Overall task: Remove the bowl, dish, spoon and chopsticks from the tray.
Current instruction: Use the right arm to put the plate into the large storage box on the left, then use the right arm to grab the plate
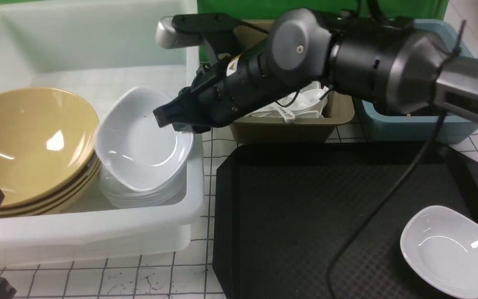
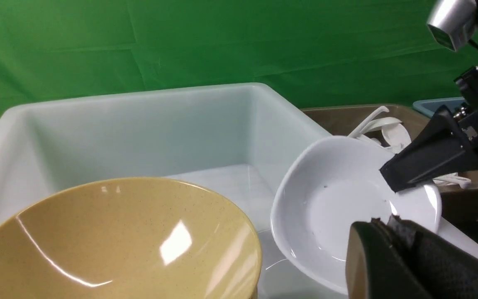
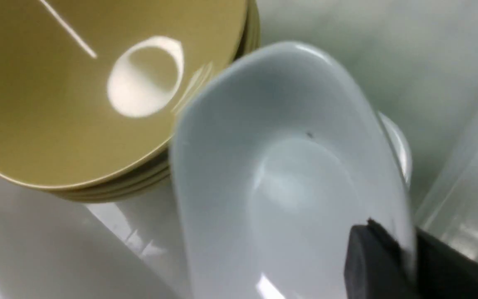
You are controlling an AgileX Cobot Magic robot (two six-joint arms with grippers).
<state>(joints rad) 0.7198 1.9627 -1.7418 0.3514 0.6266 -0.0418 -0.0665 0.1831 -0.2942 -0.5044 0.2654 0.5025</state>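
Note:
My right gripper is shut on the rim of a white squarish dish and holds it tilted over a stack of white dishes in the white tub. The rim runs between its fingers in the right wrist view. A mustard-yellow bowl tops a stack beside it. My left gripper is shut and empty, near the tub's front. The black tray holds another white dish. A white spoon with dark marks lies in the olive tub. The chopsticks are out of view.
The olive tub with several white spoons stands behind the tray, and a blue tub is to its right. My right arm spans across above the tubs, and its cable hangs over the tray.

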